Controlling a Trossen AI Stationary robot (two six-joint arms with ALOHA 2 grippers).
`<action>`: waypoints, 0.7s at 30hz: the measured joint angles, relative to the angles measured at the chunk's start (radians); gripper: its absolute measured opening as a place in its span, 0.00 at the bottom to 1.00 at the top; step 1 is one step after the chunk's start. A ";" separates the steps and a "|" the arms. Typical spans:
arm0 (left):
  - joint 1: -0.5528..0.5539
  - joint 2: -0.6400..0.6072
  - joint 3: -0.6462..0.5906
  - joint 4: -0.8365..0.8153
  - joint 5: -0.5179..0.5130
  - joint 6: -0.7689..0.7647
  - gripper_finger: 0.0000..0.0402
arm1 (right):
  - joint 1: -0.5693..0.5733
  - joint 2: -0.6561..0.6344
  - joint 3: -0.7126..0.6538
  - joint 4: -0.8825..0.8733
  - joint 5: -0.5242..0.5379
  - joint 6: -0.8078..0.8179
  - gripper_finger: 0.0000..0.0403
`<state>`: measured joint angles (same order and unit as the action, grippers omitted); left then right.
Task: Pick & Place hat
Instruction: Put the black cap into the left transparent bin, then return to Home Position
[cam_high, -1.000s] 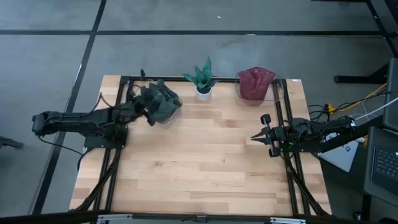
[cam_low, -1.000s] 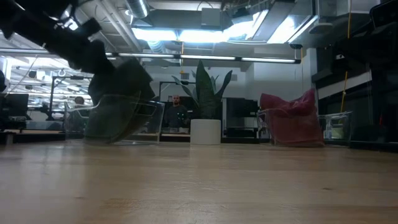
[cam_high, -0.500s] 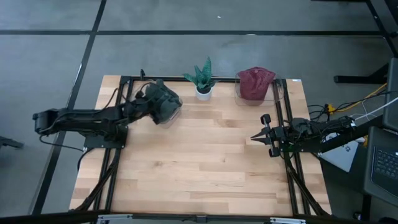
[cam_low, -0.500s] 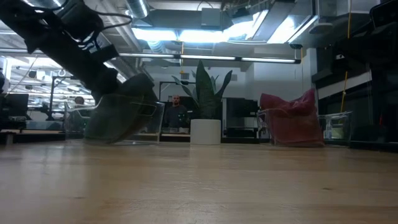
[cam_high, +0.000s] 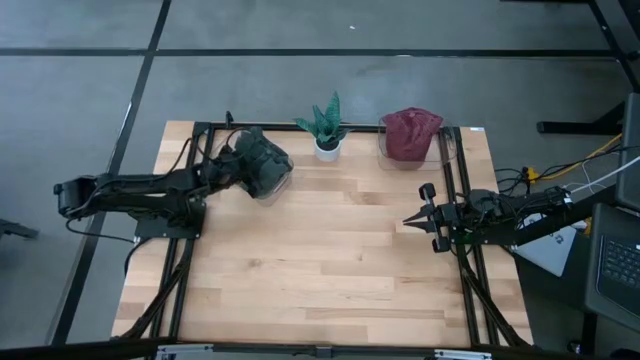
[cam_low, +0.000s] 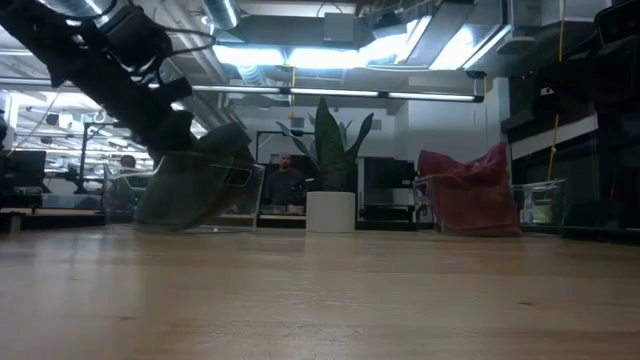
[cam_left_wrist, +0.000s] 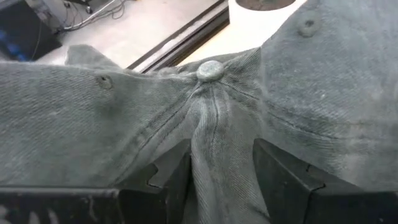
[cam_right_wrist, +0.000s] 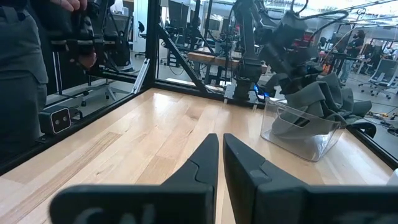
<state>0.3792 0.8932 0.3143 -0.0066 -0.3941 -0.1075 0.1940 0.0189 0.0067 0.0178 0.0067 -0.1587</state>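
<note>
The grey hat (cam_high: 262, 167) is located in the clear bin (cam_high: 272, 184) at the far left of the table (cam_high: 320, 270), where its crown fabric is pinched between the fingers of the left gripper (cam_left_wrist: 214, 180), which is reached in from the left. Compared with a second earlier, the hat is pressed lower into the bin and the fingers are drawn in onto the cloth. The right gripper (cam_high: 412, 220) is parked at the right edge, well apart, with its fingers pressed together.
</note>
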 joint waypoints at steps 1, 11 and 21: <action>-0.007 -0.009 0.009 -0.012 0.000 -0.001 0.41 | 0.000 0.000 0.000 0.000 0.000 0.000 0.06; -0.060 -0.117 0.117 -0.063 -0.059 0.106 0.41 | 0.000 0.000 0.000 0.000 0.000 0.000 0.06; -0.177 -0.245 0.171 -0.061 -0.099 0.113 0.42 | 0.000 0.000 0.000 0.000 0.000 0.000 0.06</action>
<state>0.2019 0.6478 0.4854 -0.0675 -0.4935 0.0059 0.1939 0.0186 0.0068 0.0181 0.0067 -0.1586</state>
